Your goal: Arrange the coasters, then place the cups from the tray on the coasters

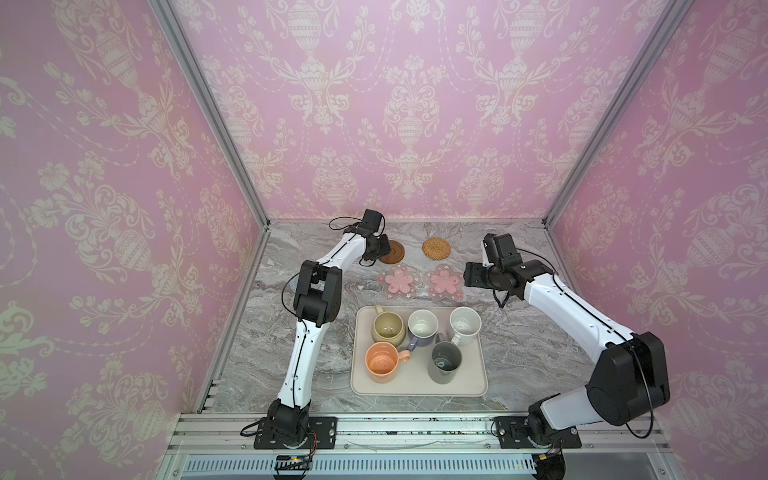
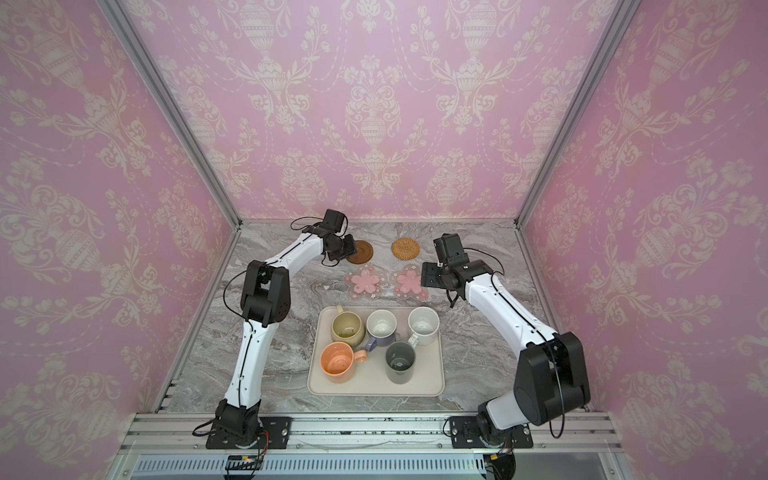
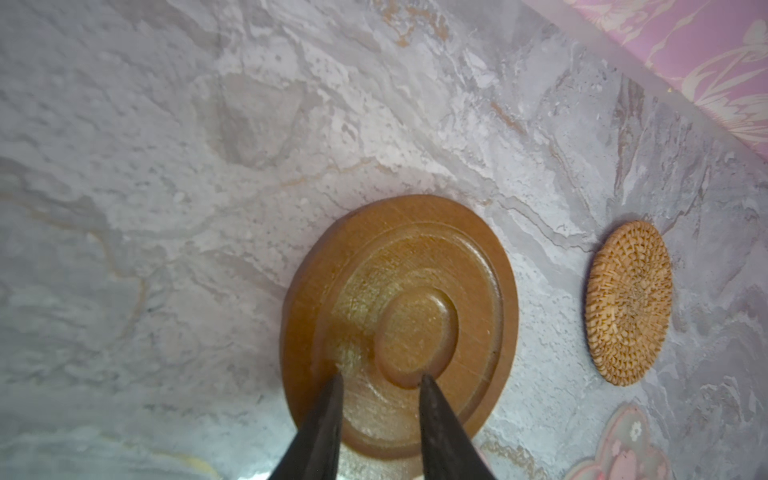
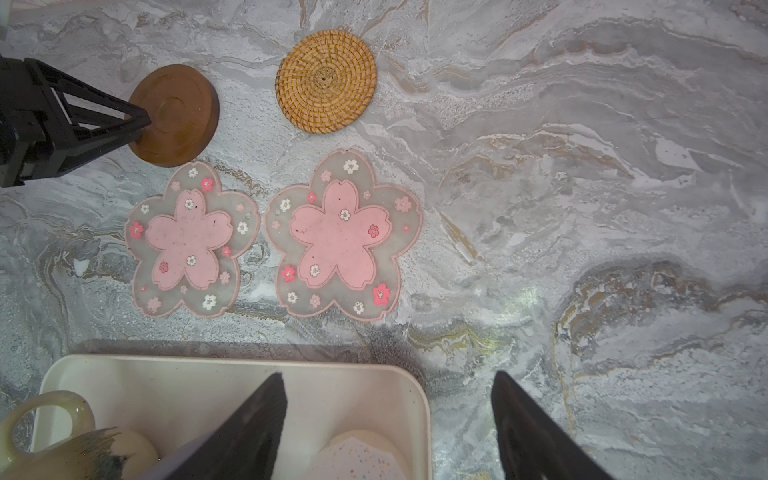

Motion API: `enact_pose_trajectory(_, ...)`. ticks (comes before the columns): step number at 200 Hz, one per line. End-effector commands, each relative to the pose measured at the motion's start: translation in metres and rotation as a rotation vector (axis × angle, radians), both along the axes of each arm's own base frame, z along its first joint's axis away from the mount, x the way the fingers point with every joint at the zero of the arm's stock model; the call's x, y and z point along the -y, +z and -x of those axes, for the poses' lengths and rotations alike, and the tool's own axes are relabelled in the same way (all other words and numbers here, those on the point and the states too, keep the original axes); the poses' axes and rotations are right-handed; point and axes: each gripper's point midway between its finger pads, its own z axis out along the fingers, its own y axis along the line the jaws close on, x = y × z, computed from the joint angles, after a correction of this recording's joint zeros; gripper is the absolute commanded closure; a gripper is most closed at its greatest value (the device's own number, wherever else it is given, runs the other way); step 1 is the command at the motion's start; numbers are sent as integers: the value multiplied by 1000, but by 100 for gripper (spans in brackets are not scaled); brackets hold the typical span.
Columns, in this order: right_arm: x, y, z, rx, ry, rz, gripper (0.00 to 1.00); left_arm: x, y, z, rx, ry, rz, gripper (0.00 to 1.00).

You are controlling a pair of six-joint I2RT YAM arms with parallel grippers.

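Observation:
My left gripper hovers open at the near edge of the dark brown disc coaster, its fingertips a small gap apart with nothing between them. Next to the disc lies the tan rattan coaster. Two pink flower coasters lie side by side between those and the tray. On the tray stand the olive, lavender, speckled white, peach and dark grey cups. My right gripper is wide open and empty above the tray's far right corner.
Pink patterned walls close the marble table at the back and on both sides. A metal rail with both arm bases runs along the front. The left arm's elbow rises left of the tray.

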Motion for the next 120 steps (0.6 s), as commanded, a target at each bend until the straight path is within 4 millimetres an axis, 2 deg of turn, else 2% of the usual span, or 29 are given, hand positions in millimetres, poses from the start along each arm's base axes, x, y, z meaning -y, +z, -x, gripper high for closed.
enact_pose_trajectory(1,-4,5,4,-4,12,-12,21,-58,-38,27,-161,79,-127,65)
enact_pose_trajectory(34,-3,8,5,4,8,-12,21,-97,-41,39,-176,149,-143,65)
enact_pose_trajectory(64,-6,8,5,2,6,-30,21,-128,-43,58,-199,198,-169,65)
enact_pose_trajectory(83,-8,8,3,3,4,-50,21,-140,-43,72,-211,205,-186,65)
enact_pose_trajectory(120,-12,9,2,6,-3,-77,21,-151,-43,100,-252,171,-243,64)
